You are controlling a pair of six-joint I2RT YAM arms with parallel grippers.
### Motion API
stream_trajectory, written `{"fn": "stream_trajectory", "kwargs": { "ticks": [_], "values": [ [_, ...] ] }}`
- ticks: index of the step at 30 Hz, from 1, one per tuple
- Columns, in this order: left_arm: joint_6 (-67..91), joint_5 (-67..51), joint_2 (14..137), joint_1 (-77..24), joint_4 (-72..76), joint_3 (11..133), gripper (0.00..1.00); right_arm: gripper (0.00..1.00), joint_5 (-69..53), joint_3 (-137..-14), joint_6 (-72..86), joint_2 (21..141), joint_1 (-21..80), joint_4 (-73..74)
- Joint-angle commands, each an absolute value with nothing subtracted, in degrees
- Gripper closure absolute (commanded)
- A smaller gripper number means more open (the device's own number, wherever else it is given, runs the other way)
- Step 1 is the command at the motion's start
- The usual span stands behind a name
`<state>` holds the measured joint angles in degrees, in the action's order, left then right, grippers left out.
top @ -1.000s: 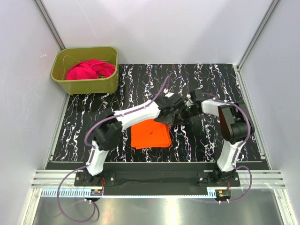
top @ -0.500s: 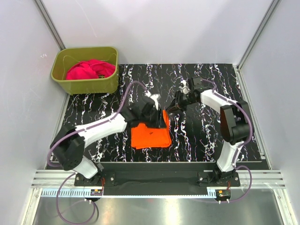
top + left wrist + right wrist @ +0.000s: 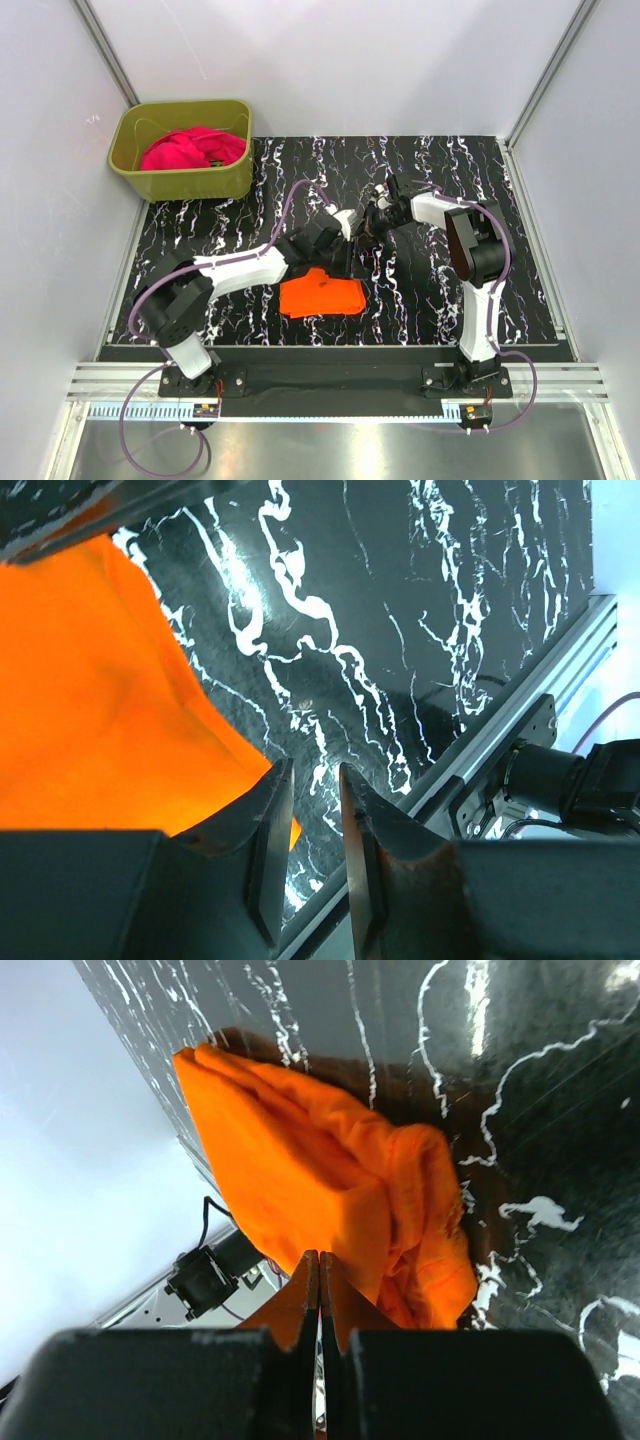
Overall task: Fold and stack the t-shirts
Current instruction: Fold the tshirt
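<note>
The orange t-shirt [image 3: 322, 296] lies folded in a small flat bundle on the black marbled table, near the front middle. My left gripper [image 3: 345, 250] hovers over the shirt's right edge, toward the rear. In the left wrist view its jaws [image 3: 313, 766] stand a little apart with nothing between them, the orange cloth [image 3: 90, 700] to their left. My right gripper [image 3: 372, 222] is close beside it, further back. In the right wrist view its jaws [image 3: 319, 1253] are pressed together and empty, the orange shirt [image 3: 320, 1160] beyond the tips. The magenta-pink t-shirt [image 3: 192, 148] lies crumpled in the tub.
The olive-green tub [image 3: 180, 180] stands at the table's back left corner. White walls enclose the table on three sides. A metal rail [image 3: 330, 385] with both arm bases runs along the near edge.
The left gripper has moved forward over the shirt's right edge with its jaws narrowing. The right gripper has shut and shifted left, close to the left one. The shirt's edge is still raised and bunched.
</note>
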<state>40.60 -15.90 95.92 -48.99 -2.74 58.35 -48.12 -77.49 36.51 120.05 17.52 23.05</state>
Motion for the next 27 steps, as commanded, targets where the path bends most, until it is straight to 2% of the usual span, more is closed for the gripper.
{"fn": "stream_trajectory", "kwargs": {
  "ticks": [1,7,11,19,24,25,27],
  "values": [
    [40.52,-17.49,97.82,-48.87,2.11,57.75,0.71,0.99,-49.31,-78.66,37.09,121.20,17.75,21.36],
    [41.66,-19.59,99.58,-49.04,7.46,54.59,0.73,0.99,-48.78,-81.03,37.44,124.63,17.75,20.65],
    [44.55,-21.53,102.29,-50.45,17.12,50.54,0.74,0.99,-47.73,-82.79,37.35,126.03,17.75,20.65],
    [49.92,-19.86,106.79,-57.74,25.31,47.03,0.77,0.99,-46.58,-83.76,36.65,128.58,17.75,20.65],
    [48.43,-17.06,99.77,-57.83,19.88,44.21,0.78,0.98,-45.79,-83.41,36.12,126.84,17.58,21.97],
    [46.95,-16.70,95.41,-57.83,15.16,44.73,0.77,0.96,-45.70,-83.93,35.95,126.22,17.49,22.58],
    [45.01,-14.51,90.03,-57.66,8.82,46.14,0.71,0.93,-44.22,-84.90,34.81,123.42,17.14,25.74]
  ]
}}
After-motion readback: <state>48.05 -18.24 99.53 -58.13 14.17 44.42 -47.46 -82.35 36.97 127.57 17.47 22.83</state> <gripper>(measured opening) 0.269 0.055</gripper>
